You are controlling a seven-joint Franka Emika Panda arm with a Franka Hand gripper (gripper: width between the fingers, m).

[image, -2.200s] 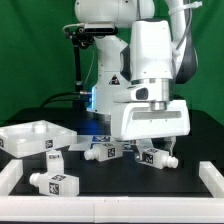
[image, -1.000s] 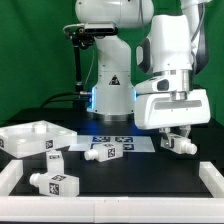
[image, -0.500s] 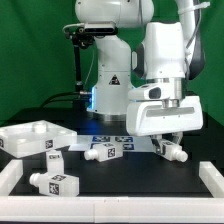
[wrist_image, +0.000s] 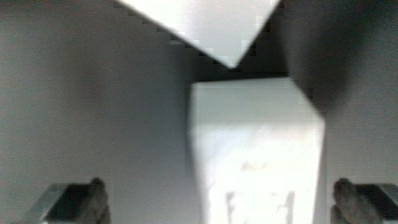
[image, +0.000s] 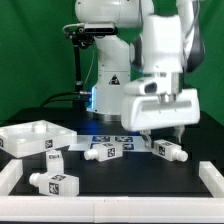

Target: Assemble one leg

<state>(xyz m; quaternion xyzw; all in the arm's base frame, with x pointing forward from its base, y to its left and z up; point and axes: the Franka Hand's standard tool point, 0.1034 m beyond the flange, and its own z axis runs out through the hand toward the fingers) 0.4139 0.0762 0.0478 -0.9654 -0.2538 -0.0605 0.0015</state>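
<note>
Leg (image: 168,151) lies on its side on the worktop (image: 120,182), toward the exterior view's right, just beside the marker board (image: 122,141). End effector (image: 165,135) hangs directly above it, not touching. In the wrist view both fingers (wrist_image: 75,200) stand wide apart with the white leg (wrist_image: 258,140) between them and nothing gripped: it is open.

We judge the step in hand to be letting go of this leg and moving away.

To do it well:
- Keep the leg centred between the fingers, as the wrist view shows it.
- Go straight up, so that neither finger catches the part.
- Open wide of the flat sides of the body, clear of the peg end, which must stay free for seating. The exterior view shows that the right-hand end carries the peg.
- Lift vertically. A sideways drag could push the leg onto the marker board.

Surface and room:
- The worktop is dark and matte, bordered by a raised white rail (image: 212,178).
- The tabletop (image: 28,137) sits at the exterior view's left.
- Three spare legs (image: 105,151) lie between it and our part, well apart from the end effector.
- Behind are a green backdrop (image: 35,60) and the white arm base (image: 108,80).
</note>
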